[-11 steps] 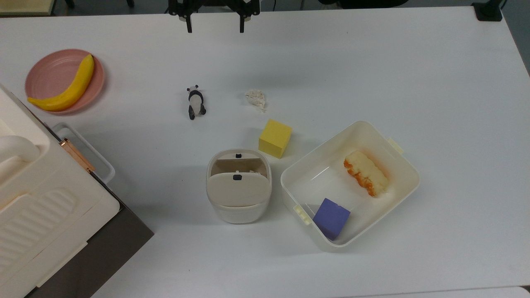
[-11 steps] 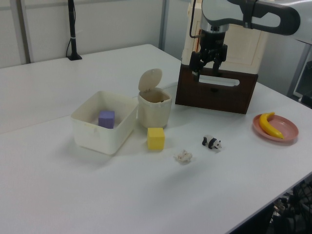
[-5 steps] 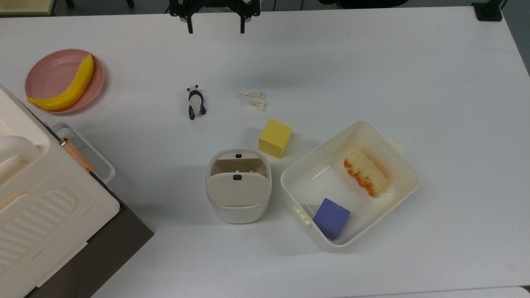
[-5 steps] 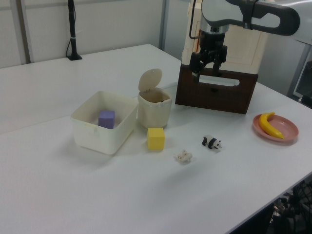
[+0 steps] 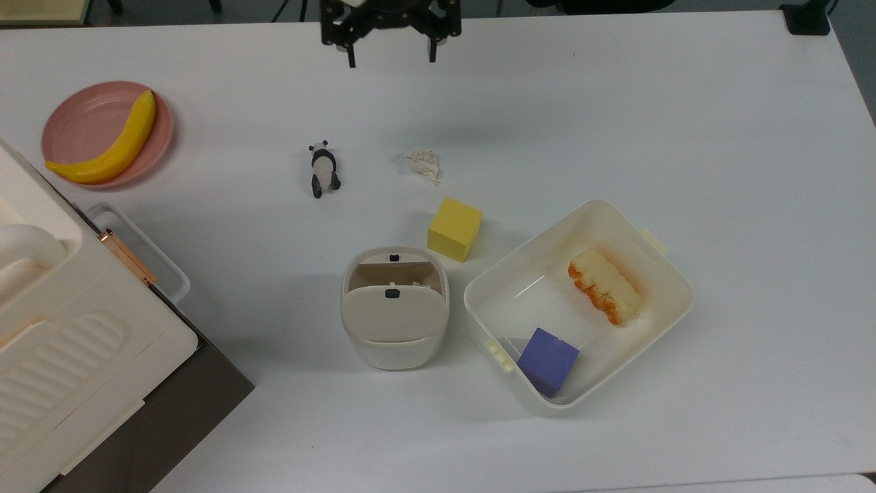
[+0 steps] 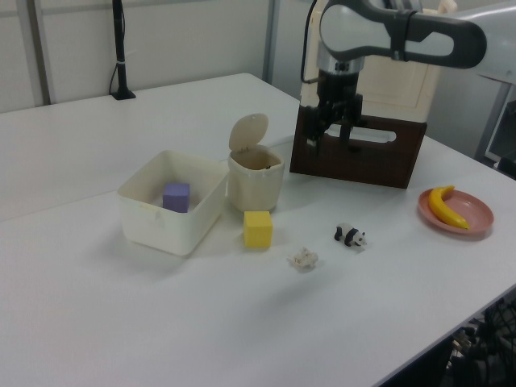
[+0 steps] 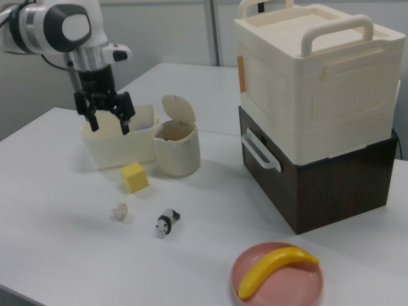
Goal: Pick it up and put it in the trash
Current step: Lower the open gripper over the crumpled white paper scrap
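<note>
Here, listed across the top view from left to right: a cream carrier box (image 5: 68,342) stacked on a dark brown base. A pink plate (image 5: 79,116) carrying a banana (image 5: 113,147). A panda figurine (image 5: 323,168) lying on the white table (image 5: 616,103). The gripper (image 5: 390,60), at the table's far edge, fingers spread wide apart, gripping nothing, raised above the surface and well apart from the paper. The trash bin (image 5: 395,342), flap lid tipped up, brownish inside. The crumpled paper wad (image 5: 423,163), loose on the table between the panda figurine and the yellow cube (image 5: 454,229), near the cube but not touching. A white tub (image 5: 657,260) beside the bin, holding a purple block (image 5: 546,359) and an orange-edged sponge-like piece (image 5: 605,285).
</note>
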